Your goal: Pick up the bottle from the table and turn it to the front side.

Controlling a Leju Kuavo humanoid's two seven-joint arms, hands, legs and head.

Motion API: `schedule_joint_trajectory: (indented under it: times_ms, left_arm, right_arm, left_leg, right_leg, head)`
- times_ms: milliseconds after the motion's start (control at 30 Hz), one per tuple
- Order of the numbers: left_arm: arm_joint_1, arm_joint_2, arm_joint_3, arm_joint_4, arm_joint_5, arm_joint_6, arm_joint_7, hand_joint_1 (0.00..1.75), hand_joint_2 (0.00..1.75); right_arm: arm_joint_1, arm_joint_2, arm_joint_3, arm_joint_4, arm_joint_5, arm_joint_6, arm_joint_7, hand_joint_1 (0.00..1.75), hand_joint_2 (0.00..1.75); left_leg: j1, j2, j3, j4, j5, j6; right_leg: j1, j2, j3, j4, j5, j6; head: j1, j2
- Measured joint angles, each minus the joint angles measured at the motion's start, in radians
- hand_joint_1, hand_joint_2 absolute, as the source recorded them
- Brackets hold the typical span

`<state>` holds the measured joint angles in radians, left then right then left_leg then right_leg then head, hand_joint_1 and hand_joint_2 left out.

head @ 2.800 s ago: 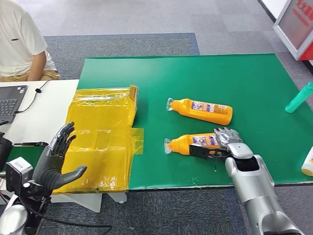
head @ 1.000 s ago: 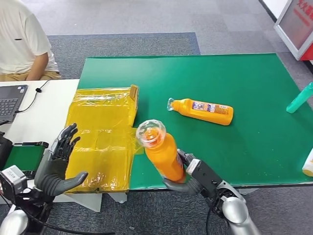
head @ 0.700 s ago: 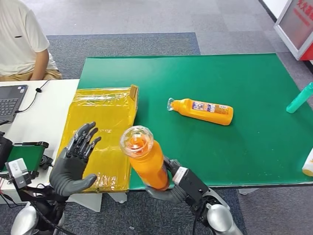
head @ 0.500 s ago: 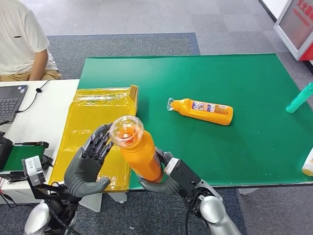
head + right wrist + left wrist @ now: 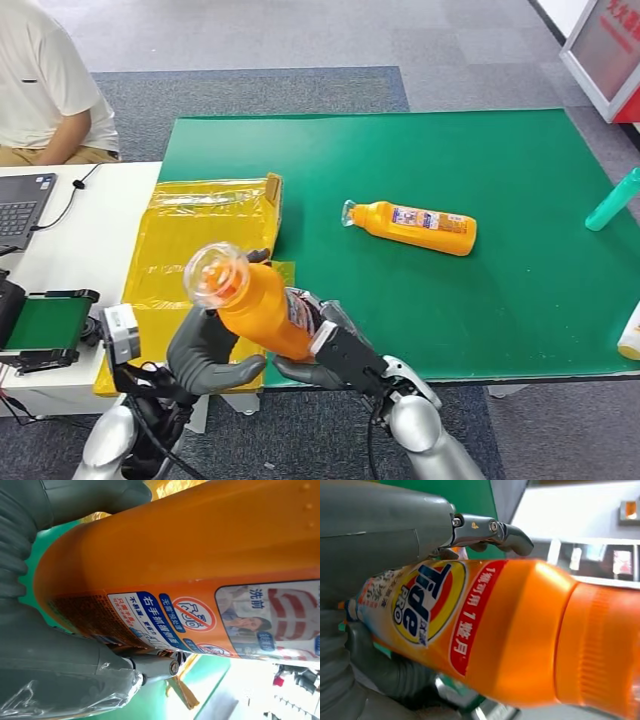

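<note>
- You have the orange bottle (image 5: 260, 305) lifted off the table, held in the air over the near edge of the green mat (image 5: 483, 180), with its clear cap (image 5: 216, 274) tilted up and toward the robot's left.
- Your right hand (image 5: 332, 350) grasps the bottle's lower body from underneath, fingers wrapped round it.
- Your left hand (image 5: 207, 350) is against the bottle just below the cap, with the thumb curled under it; you cannot tell whether it truly grips or merely touches.
- In the left wrist view you see the bottle's (image 5: 501, 630) front label with the round brand logo; in the right wrist view you see the bottle's (image 5: 188, 560) back label with small print and a warning sign.
- A second orange bottle (image 5: 411, 226) lies on its side on the mat, well apart from the held one.
- A yellow plastic-wrapped package (image 5: 204, 255) lies beside the mat's left edge, behind the held bottle.
- A teal bottle (image 5: 613, 200) lies at the mat's far right edge.
- A person in a white shirt (image 5: 45, 85) sits at the white table (image 5: 90, 225), near a laptop (image 5: 23, 205).
</note>
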<state>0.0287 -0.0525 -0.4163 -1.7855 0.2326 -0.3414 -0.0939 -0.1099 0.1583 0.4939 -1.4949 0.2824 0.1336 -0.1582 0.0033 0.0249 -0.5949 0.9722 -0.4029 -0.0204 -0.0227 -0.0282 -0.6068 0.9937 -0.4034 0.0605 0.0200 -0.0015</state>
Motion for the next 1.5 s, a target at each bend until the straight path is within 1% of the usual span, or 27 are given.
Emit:
schedule_joint_trajectory:
  times_ms: [100,167,433,933,967,1067,1100,1300,1500]
  left_arm:
    - [-0.009,-0.015,-0.019,0.0,-0.164,0.055,0.009,0.0,1.75]
    - [-0.015,-0.024,-0.03,0.0,-0.199,0.066,0.015,0.0,1.75]
    - [-0.025,-0.039,-0.048,0.0,-0.212,0.071,0.018,0.0,1.75]
    - [-0.027,-0.045,-0.052,0.0,-0.218,0.074,0.018,0.02,1.75]
    - [-0.027,-0.045,-0.052,0.0,-0.22,0.074,0.018,0.14,1.75]
    - [-0.026,-0.046,-0.054,0.0,-0.213,0.071,0.018,1.43,1.75]
    - [-0.026,-0.046,-0.055,0.0,-0.208,0.07,0.017,1.75,1.75]
    - [-0.028,-0.045,-0.068,0.001,-0.212,0.067,-0.009,1.75,1.75]
    - [-0.037,-0.039,-0.071,0.004,-0.226,0.069,-0.02,1.75,1.75]
  right_arm:
    - [0.021,0.0,0.001,-0.028,0.057,-0.022,-0.014,1.75,1.75]
    - [0.033,0.0,0.001,-0.045,0.07,-0.026,-0.018,1.75,1.75]
    - [0.046,0.0,0.001,-0.072,0.076,-0.028,-0.021,1.75,1.75]
    - [0.052,0.0,0.001,-0.076,0.102,-0.039,-0.028,1.75,1.75]
    - [0.053,0.0,0.0,-0.077,0.105,-0.042,-0.028,1.75,1.75]
    - [0.054,0.0,-0.001,-0.078,0.115,-0.048,-0.029,1.75,1.75]
    - [0.054,0.0,-0.001,-0.078,0.117,-0.05,-0.029,1.75,1.75]
    - [0.049,0.0,-0.005,-0.069,0.102,-0.064,-0.016,1.75,1.75]
    - [0.034,0.013,-0.01,-0.022,0.017,-0.04,0.004,1.75,1.75]
  left_leg:
    - [0.0,0.0,0.0,0.0,0.0,0.0]
    - [0.0,0.0,0.0,0.0,0.0,0.0]
    - [0.0,0.0,0.0,0.0,0.0,0.0]
    - [0.0,0.0,0.0,0.0,0.0,0.0]
    - [0.0,0.0,0.0,0.0,0.0,0.0]
    - [0.0,0.0,0.0,0.0,0.0,0.0]
    - [0.0,0.0,0.0,0.0,0.0,0.0]
    - [0.0,0.0,0.0,0.0,0.0,0.0]
    - [0.0,0.0,0.0,0.0,0.0,0.0]
  right_leg:
    - [0.0,0.0,0.0,0.0,0.0,0.0]
    - [0.0,0.0,0.0,0.0,0.0,0.0]
    - [0.0,0.0,0.0,0.0,0.0,0.0]
    - [0.0,0.0,0.0,0.0,0.0,0.0]
    - [0.0,0.0,0.0,0.0,0.0,0.0]
    - [0.0,0.0,0.0,0.0,0.0,0.0]
    - [0.0,0.0,0.0,0.0,0.0,0.0]
    - [0.0,0.0,0.0,0.0,0.0,0.0]
    - [0.0,0.0,0.0,0.0,0.0,0.0]
  head:
    - [0.0,0.0]
    - [0.0,0.0]
    - [0.0,0.0]
    - [0.0,0.0]
    - [0.0,0.0]
    - [0.0,0.0]
    - [0.0,0.0]
    - [0.0,0.0]
    - [0.0,0.0]
